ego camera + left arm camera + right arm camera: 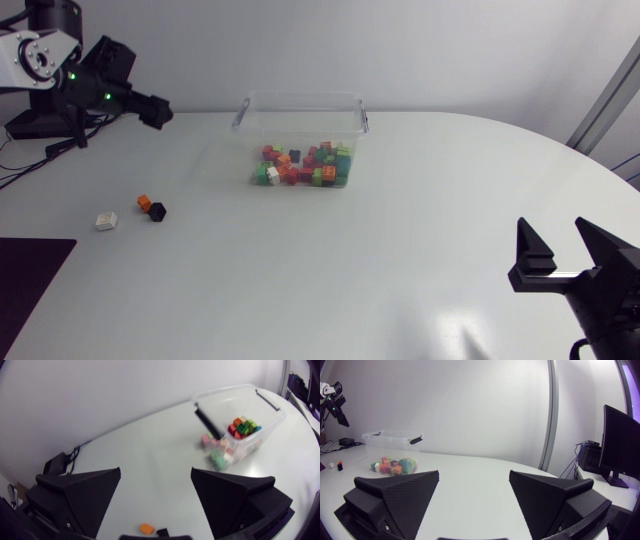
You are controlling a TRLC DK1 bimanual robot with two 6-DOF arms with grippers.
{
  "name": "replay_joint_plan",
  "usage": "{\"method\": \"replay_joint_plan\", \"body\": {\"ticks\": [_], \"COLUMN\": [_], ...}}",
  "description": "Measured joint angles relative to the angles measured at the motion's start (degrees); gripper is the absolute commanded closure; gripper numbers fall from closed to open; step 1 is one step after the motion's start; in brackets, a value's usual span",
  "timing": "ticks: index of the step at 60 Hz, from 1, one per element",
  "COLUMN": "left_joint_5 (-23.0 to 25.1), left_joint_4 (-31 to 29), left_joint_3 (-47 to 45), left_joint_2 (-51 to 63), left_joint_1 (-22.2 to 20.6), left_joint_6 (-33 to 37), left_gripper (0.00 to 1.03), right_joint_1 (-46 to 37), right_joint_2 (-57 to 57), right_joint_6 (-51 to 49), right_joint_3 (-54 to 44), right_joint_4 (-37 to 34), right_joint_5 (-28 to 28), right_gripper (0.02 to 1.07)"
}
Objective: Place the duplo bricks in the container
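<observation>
Head view showed three loose duplo pieces on the left side of the table: a white brick, an orange brick and a black brick. The orange and black ones sat just beside each other, perhaps touching, and the white one lay a little apart, toward the table's left edge. The clear container stood well apart from them toward the far middle, already holding a heap of mixed bricks. The left gripper hung at the far left corner, between the loose trio and the container, so the bricks lay toward the near edge from it. In the left wrist view its fingers stood spread and empty, with the orange and black bricks showing low under the gripper, roughly on its centre line. The right gripper sat at the near right, well away from everything, fingers likewise spread and empty. The left arm was clearly the nearer one. The bricks looked cube-like, with no marked long axis, so the approach probably depended mostly on centring over a single brick.
</observation>
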Motion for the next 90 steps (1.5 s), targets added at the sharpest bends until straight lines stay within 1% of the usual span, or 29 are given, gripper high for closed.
{"method": "replay_joint_plan", "body": {"ticks": [1,2,9,16,20,21,24,30,38,51,59,68,77,84,86,90], "left_joint_5": [0.0,0.0,0.2,2.1,2.6,2.9,3.1,3.2,3.3,3.0,0.1,-2.1,-4.1,-4.3,-4.5,-4.5], "left_joint_4": [-0.1,-0.1,0.2,0.2,-0.5,-1.6,-2.8,-4.2,-5.2,-5.8,-4.2,-1.9,0.6,1.3,1.6,1.7], "left_joint_3": [-0.7,-2.3,-6.3,-7.7,-7.5,-7.3,-7.3,-7.6,-9.7,-16.6,-16.4,-15.7,-15.4,-14.6,-14.5,-14.1], "left_joint_2": [0.0,0.0,0.0,0.2,0.7,1.1,1.9,3.6,3.9,4.3,6.8,9.7,12.2,13.9,14.3,15.0], "left_joint_1": [0.7,2.3,7.8,14.1,17.2,18.8,20.9,23.6,24.2,23.6,23.6,23.6,23.1,22.2,22.0,21.8], "left_joint_6": [0.2,1.4,6.0,10.4,11.4,11.9,11.8,9.8,5.2,-0.8,-5.4,-8.3,-10.6,-11.6,-12.0,-12.5], "left_gripper": [0.05,0.05,0.05,0.05,0.05,0.05,0.05,0.05,0.05,0.05,0.06,0.06,0.09,0.12,0.16,0.19], "right_joint_1": [0.0,0.0,0.0,0.0,0.0,0.0,0.0,0.0,0.0,0.0,0.0,0.0,0.0,0.0,0.0,0.0], "right_joint_2": [0.0,0.0,0.0,0.0,0.0,0.0,0.0,0.0,0.0,0.0,0.0,0.0,0.0,0.0,0.0,0.0], "right_joint_6": [0.0,0.0,0.0,0.0,0.0,0.0,0.0,0.0,0.0,0.0,0.0,0.0,0.0,0.0,0.0,0.0], "right_joint_3": [0.0,0.0,0.0,0.0,0.0,0.0,0.0,0.0,0.0,0.0,0.0,0.0,0.0,0.0,0.0,0.0], "right_joint_4": [0.0,0.0,0.0,0.0,0.0,0.0,0.0,0.0,0.0,0.0,0.0,0.0,0.0,0.0,0.0,0.0], "right_joint_5": [0.0,0.0,0.0,0.0,0.0,0.0,0.0,0.0,0.0,0.0,0.0,0.0,0.0,0.0,0.0,0.0], "right_gripper": [0.06,0.06,0.06,0.06,0.06,0.06,0.06,0.06,0.06,0.06,0.06,0.06,0.06,0.06,0.06,0.06]}}
